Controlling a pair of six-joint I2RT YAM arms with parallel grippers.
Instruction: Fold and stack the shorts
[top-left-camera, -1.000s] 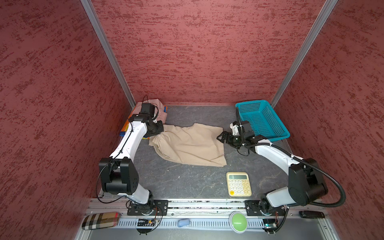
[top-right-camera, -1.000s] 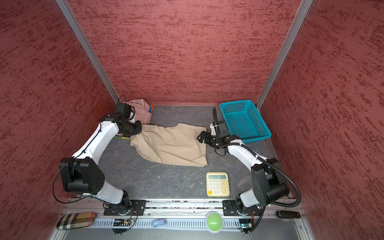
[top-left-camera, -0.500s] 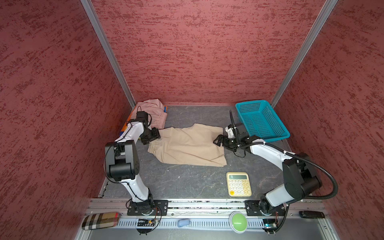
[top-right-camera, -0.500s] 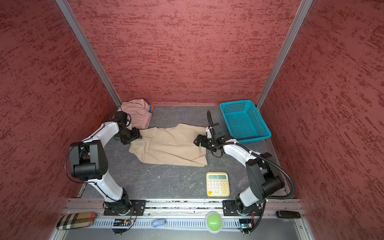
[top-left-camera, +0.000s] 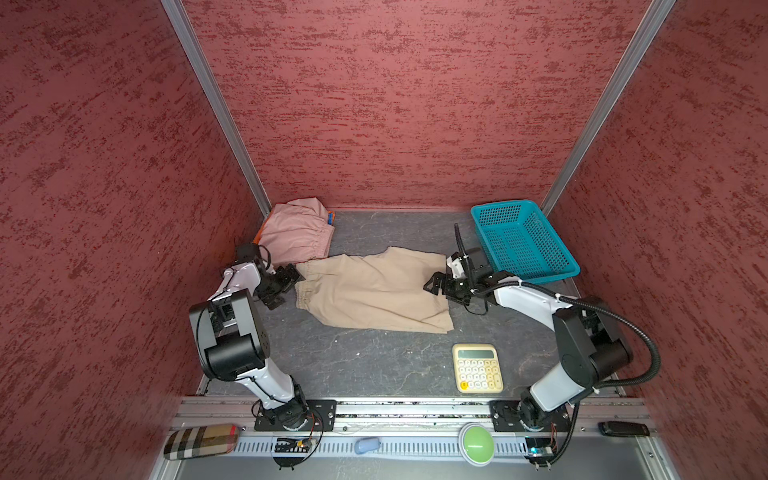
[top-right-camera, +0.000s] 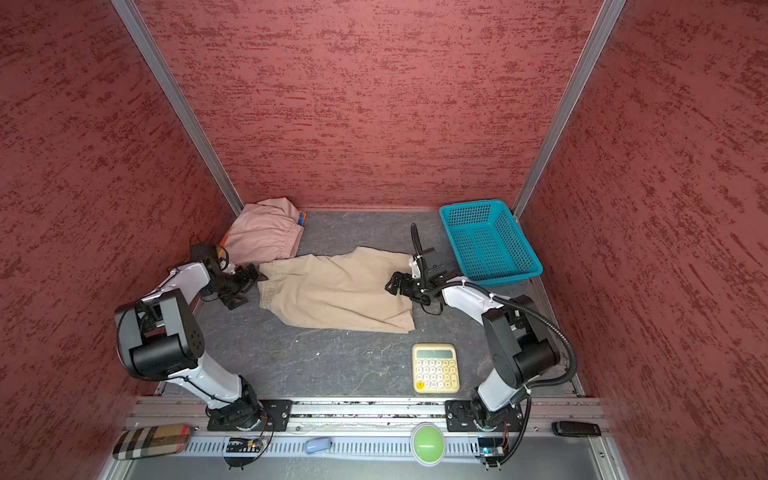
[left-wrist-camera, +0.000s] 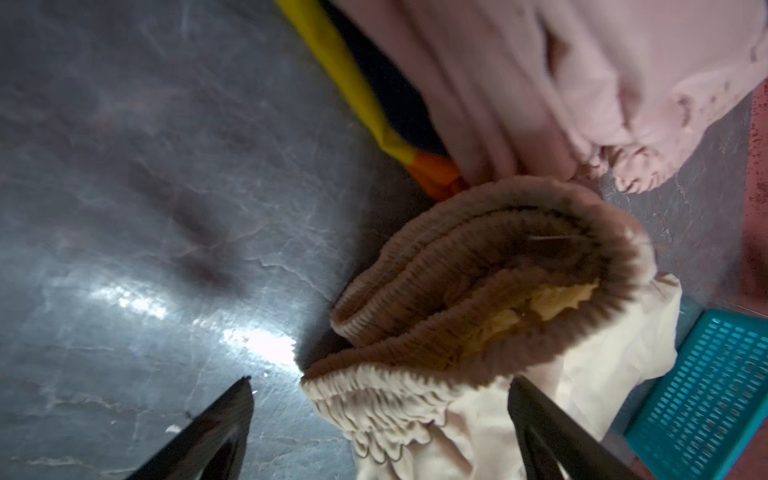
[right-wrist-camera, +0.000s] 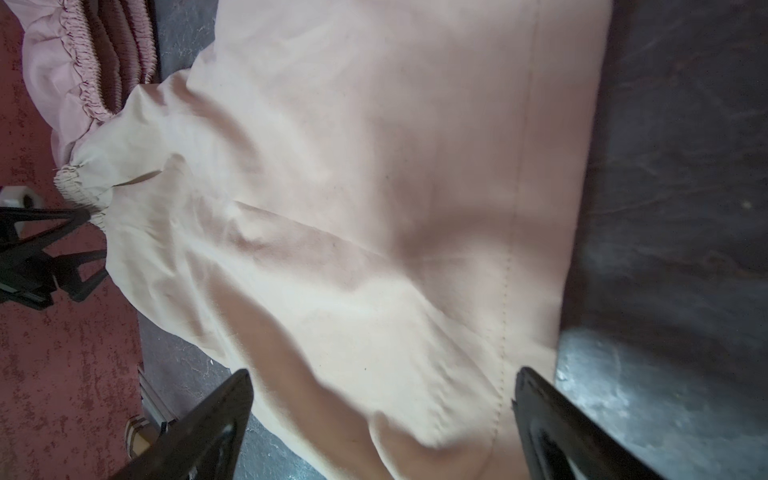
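Shorts number three: beige shorts (top-left-camera: 374, 291) spread, pink shorts (top-left-camera: 297, 232) atop rainbow shorts (left-wrist-camera: 345, 83); left tool (top-left-camera: 286, 289) and right tool (top-left-camera: 433, 286) both apart.

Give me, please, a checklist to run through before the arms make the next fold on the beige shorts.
1. Left claw open, holding nothing: ok.
2. Right claw open over the leg end, holding nothing: ok.
3. Beige shorts spread out between the claws: ok.
4. Their waistband lying flat: not ok, it gapes and bunches.
5. Pink shorts folded atop rainbow shorts in the far left corner: ok.
6. Calculator apart from the beige shorts: ok.
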